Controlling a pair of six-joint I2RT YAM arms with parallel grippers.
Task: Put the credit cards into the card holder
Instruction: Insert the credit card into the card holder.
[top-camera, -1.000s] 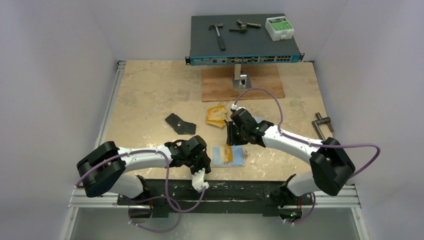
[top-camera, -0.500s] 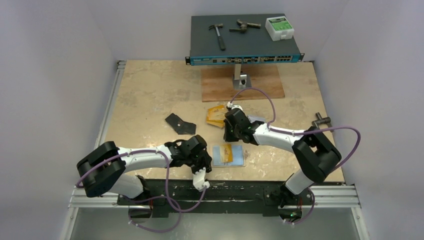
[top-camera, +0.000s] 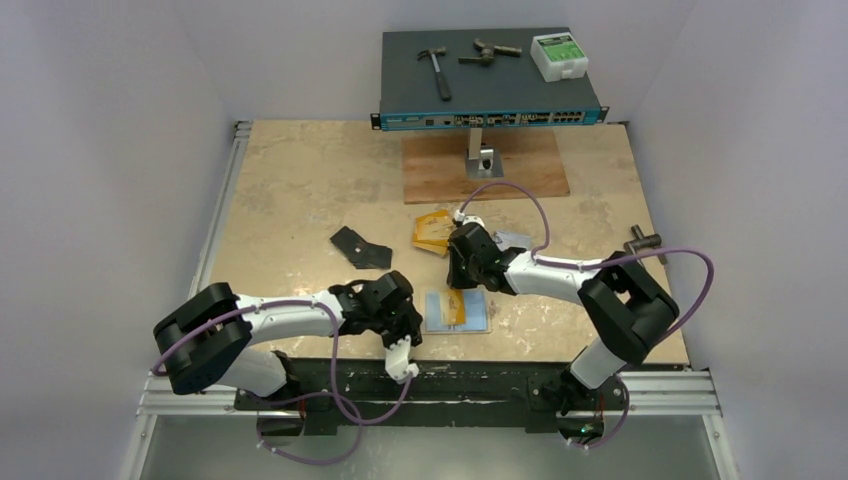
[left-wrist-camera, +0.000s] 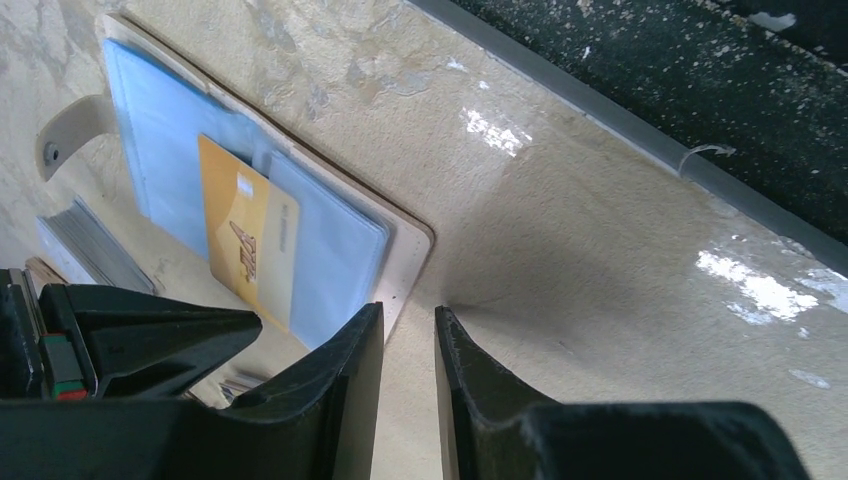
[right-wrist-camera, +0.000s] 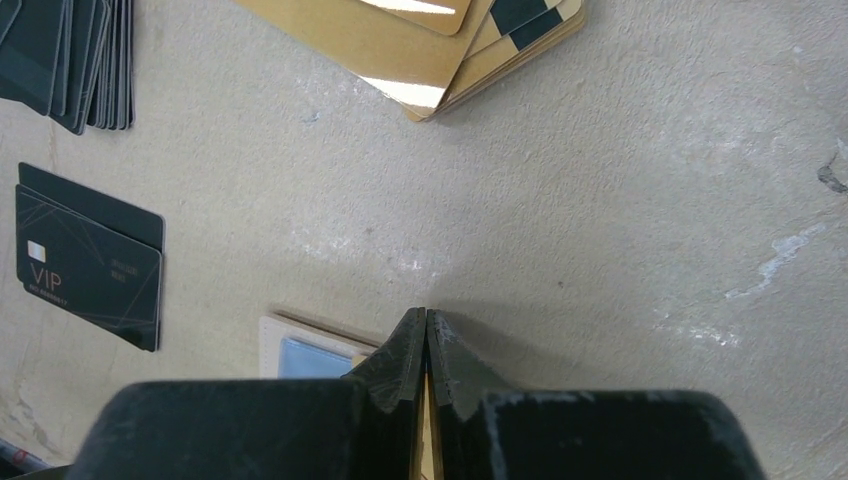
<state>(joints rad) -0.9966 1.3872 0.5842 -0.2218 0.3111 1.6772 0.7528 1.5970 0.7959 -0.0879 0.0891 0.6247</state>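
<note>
The tan card holder (top-camera: 478, 313) lies open near the front edge, light-blue pockets up (left-wrist-camera: 330, 250), with one orange credit card (top-camera: 453, 305) (left-wrist-camera: 250, 240) sticking out of a pocket. My right gripper (top-camera: 461, 287) (right-wrist-camera: 427, 313) points down at the holder's far edge (right-wrist-camera: 270, 335) with its jaws shut; a thin orange sliver shows behind the tips. My left gripper (top-camera: 415, 322) (left-wrist-camera: 408, 310) hovers at the holder's left corner, narrowly open and with nothing in it. Loose orange-gold cards (top-camera: 432, 232) (right-wrist-camera: 440, 50) and grey ones (top-camera: 510, 240) (right-wrist-camera: 80, 60) lie farther back.
Two fanned stacks of black cards lie to the left of the orange-gold ones. A wooden board with a metal stand (top-camera: 485, 165) and a network switch carrying tools (top-camera: 490, 75) stand at the back. A metal part (top-camera: 645, 245) sits at the right edge. The table's front rail (left-wrist-camera: 620, 130) runs close by.
My right gripper has shut and shifted slightly left and nearer, down to the holder's far edge, its elbow swinging inward. The left arm has barely moved.
</note>
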